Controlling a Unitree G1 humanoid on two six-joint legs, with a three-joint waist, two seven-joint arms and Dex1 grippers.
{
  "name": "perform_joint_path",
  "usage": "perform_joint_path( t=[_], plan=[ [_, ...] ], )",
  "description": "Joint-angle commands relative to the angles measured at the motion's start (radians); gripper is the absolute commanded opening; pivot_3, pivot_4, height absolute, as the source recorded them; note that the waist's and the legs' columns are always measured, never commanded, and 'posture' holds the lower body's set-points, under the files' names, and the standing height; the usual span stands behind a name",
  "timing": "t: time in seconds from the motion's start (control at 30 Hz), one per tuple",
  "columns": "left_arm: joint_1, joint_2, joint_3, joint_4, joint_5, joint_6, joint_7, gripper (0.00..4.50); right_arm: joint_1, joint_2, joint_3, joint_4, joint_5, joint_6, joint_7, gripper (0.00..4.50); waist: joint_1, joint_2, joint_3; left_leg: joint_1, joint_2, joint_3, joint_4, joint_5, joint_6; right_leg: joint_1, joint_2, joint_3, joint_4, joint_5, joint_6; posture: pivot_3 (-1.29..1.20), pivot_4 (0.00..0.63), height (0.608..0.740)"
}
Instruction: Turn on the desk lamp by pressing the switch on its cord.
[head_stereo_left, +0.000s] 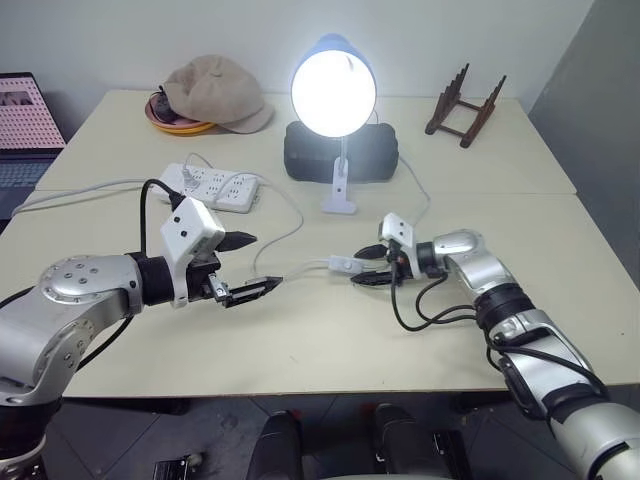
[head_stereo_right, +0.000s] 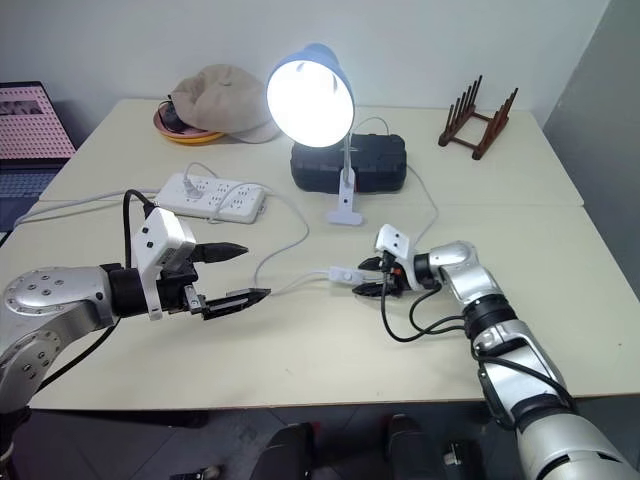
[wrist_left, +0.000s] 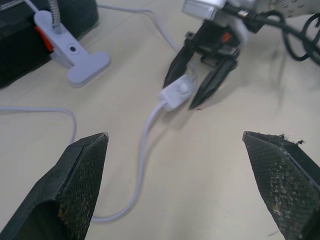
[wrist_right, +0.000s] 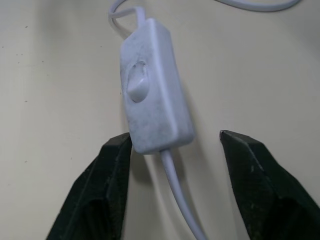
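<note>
From the head views, the desk lamp (head_stereo_left: 334, 88) is lit, its blue shade facing the near edge of the bench (head_stereo_left: 300, 350); its white clip base (head_stereo_left: 338, 200) rests on the bench just in front of a black box (head_stereo_left: 340, 150). The cord (head_stereo_left: 300, 272) runs from the middle of the bench to the switch (head_stereo_left: 346, 265), which is tilted a little off the bench, nearer the near edge than the far one. The right hand (head_stereo_left: 372, 265) reaches in from the right with its fingers apart, one on each side of the switch's end. The left hand (head_stereo_left: 245, 265) hovers over bare bench, its fingers spread wide and holding nothing, with open room between it and the switch. A power strip (head_stereo_left: 212, 186) lies toward the left edge; a cap (head_stereo_left: 215, 92) on an orange plate (head_stereo_left: 175, 122) sits by the far left corner, and a wooden rack (head_stereo_left: 465, 108) sits by the far right corner. A wide strip along the near edge is bare.

The left wrist view looks across the bench between its own two wide-set fingers (wrist_left: 82, 185) and shows the right hand straddling the switch, plus the red pad inside the clip base, which the head views leave unclear.

The right wrist view shows the switch from close by: its oval rocker button (wrist_right: 137, 85), the cord leaving both ends, and one finger (wrist_right: 107, 185) touching or nearly touching the switch's corner while the other stands clear.
</note>
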Motion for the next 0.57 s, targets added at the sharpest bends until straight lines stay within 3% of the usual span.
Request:
perform_joint_path(
  t=[0.03, 0.1, 0.37, 0.57],
  plan=[
    [-0.048, 0.004, 0.004, 0.034, 0.032, -0.036, -0.052, 4.5, 0.033, -0.068, -0.061, -0.203, 0.062, 0.067, 0.032, 4.1, -0.001, 0.0, 0.0, 0.0, 0.0, 0.0, 0.0, 0.0, 0.0, 0.0, 0.0, 0.0, 0.0, 0.0, 0.0, 0.0, 0.15, 0.74],
    [-0.069, 0.012, 0.003, 0.059, 0.038, -0.03, -0.078, 4.5, 0.065, -0.123, -0.087, -0.316, 0.091, 0.122, 0.047, 4.46, -0.001, 0.001, 0.001, 0.0, 0.0, 0.0, 0.0, 0.0, 0.0, 0.0, 0.0, 0.0, 0.001, 0.0, 0.0, 0.0, 0.15, 0.74],
    [-0.127, 0.09, 0.024, 0.176, 0.049, 0.0, -0.204, 4.5, 0.219, -0.361, -0.199, -0.715, 0.272, 0.431, 0.101, 4.48, 0.003, 0.002, 0.001, 0.0, 0.0, 0.0, 0.0, 0.0, 0.0, -0.001, 0.0, 0.0, 0.002, -0.001, 0.001, 0.0, 0.15, 0.74],
    [-0.135, 0.09, 0.002, 0.217, 0.095, -0.033, -0.255, 4.5, 0.301, -0.404, -0.245, -0.837, 0.317, 0.493, 0.029, 4.48, -0.002, 0.002, 0.001, 0.0, 0.0, 0.0, 0.001, 0.0, 0.0, -0.002, 0.0, 0.0, 0.003, -0.003, -0.004, 0.0, 0.15, 0.74]
  ],
)
